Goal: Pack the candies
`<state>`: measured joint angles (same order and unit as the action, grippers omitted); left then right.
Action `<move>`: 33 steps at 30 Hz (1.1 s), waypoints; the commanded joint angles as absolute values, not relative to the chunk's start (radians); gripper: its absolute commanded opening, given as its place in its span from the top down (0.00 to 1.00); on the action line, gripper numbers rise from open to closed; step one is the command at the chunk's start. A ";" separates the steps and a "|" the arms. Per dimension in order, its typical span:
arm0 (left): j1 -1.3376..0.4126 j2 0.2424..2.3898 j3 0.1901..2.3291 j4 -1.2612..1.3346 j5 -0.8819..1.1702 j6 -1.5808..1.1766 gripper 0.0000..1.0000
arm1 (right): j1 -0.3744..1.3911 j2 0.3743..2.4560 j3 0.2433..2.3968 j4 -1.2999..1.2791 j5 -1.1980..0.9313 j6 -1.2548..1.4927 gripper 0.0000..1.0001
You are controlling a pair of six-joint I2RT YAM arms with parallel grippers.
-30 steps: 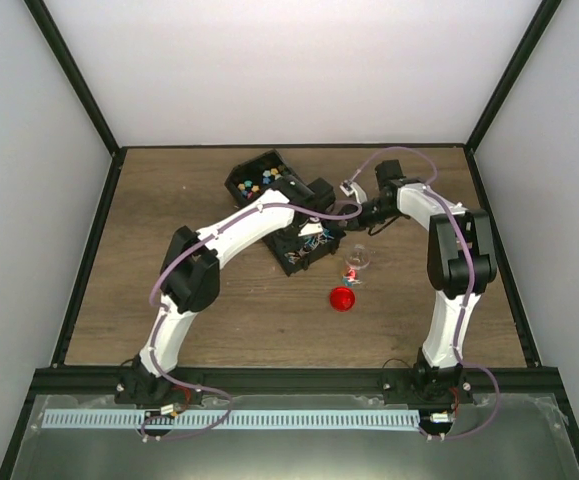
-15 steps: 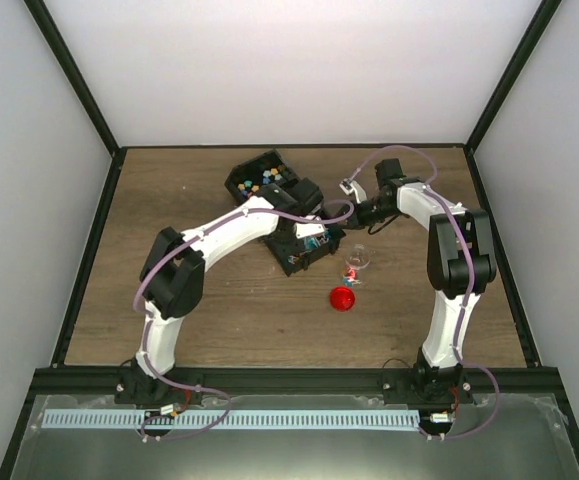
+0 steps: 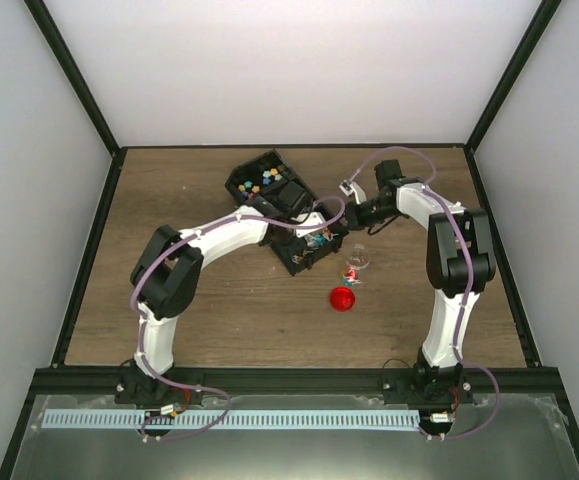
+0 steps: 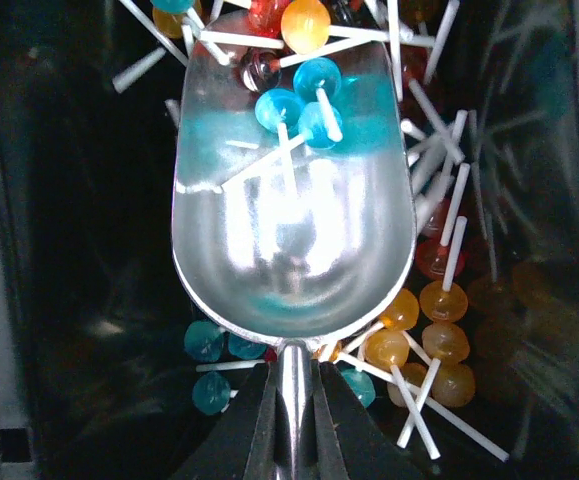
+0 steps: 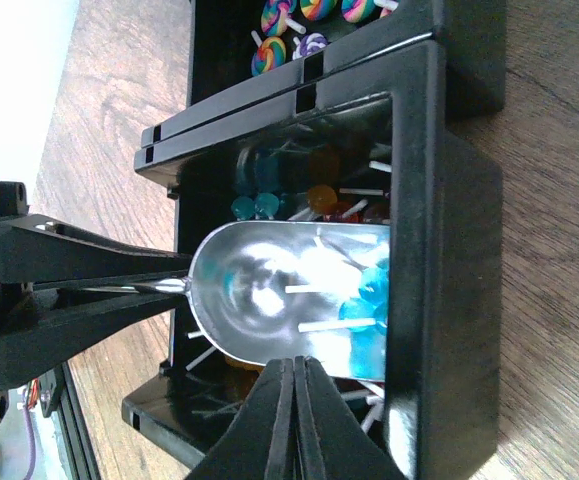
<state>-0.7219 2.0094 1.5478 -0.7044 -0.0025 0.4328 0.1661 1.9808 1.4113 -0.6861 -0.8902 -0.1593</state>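
Observation:
The candies are small lollipops on white sticks, blue, orange and red, piled in a black bin [image 4: 69, 250]. My left gripper [image 4: 292, 375] is shut on the handle of a silvery metal scoop [image 4: 294, 230], which lies in the bin with three blue candies [image 4: 299, 105] at its far end. In the right wrist view the scoop [image 5: 289, 290] lies inside the bin [image 5: 449, 250], and my right gripper [image 5: 295, 362] is shut and empty just above the bin's near side. From above, the bin [image 3: 304, 250] sits mid-table, with the left gripper [image 3: 304, 228] over it and the right gripper [image 3: 352, 214] beside it.
A small glass jar [image 3: 357, 264] stands right of the bin, and the round red lid [image 3: 342, 298] lies in front of it. A second black bin [image 3: 262, 180] holding multicoloured candies sits behind, and it also shows in the right wrist view [image 5: 289, 20].
The left arm's elbow has swung left and its wrist has shifted left over the bins, with the scoop still held. The right arm has hardly moved.

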 commanded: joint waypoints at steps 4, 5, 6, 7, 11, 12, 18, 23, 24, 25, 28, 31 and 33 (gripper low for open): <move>-0.709 1.925 1.386 -0.477 0.144 0.374 0.96 | 0.175 1.994 1.442 -0.691 -0.887 -0.161 0.97; -0.708 1.909 1.362 -0.458 0.143 0.372 0.96 | 0.175 1.994 1.443 -0.691 -0.882 -0.161 0.97; -0.703 1.890 1.341 -0.442 0.141 0.367 0.96 | 0.175 1.994 1.443 -0.693 -0.878 -0.162 0.97; -0.697 1.874 1.319 -0.428 0.144 0.363 0.96 | 0.174 1.995 1.443 -0.693 -0.876 -0.163 0.97; -0.653 1.818 1.245 -0.380 0.183 0.329 0.96 | 0.174 1.997 1.447 -0.688 -0.869 -0.160 0.98; -0.642 1.806 1.227 -0.365 0.201 0.319 0.96 | 0.175 1.998 1.448 -0.685 -0.867 -0.159 0.97; -0.605 1.747 1.108 -0.213 0.279 0.297 0.96 | 0.175 2.005 1.461 -0.683 -0.874 -0.150 0.97; -0.589 1.696 1.028 -0.110 0.307 0.274 0.96 | 0.175 2.011 1.476 -0.700 -0.867 -0.162 0.97; -0.584 1.683 1.014 -0.096 0.314 0.270 0.96 | 0.175 2.012 1.479 -0.702 -0.865 -0.163 0.96; -0.581 1.668 0.997 -0.078 0.320 0.265 0.96 | 0.175 2.012 1.481 -0.705 -0.864 -0.165 0.96; -0.571 1.619 0.928 0.001 0.348 0.259 0.96 | 0.174 2.013 1.486 -0.710 -0.866 -0.172 0.94; -0.568 1.583 0.886 0.038 0.330 0.263 0.96 | 0.175 2.009 1.490 -0.711 -0.864 -0.176 0.88; -0.567 1.571 0.889 0.016 0.323 0.277 0.96 | 0.175 2.006 1.497 -0.714 -0.865 -0.178 0.85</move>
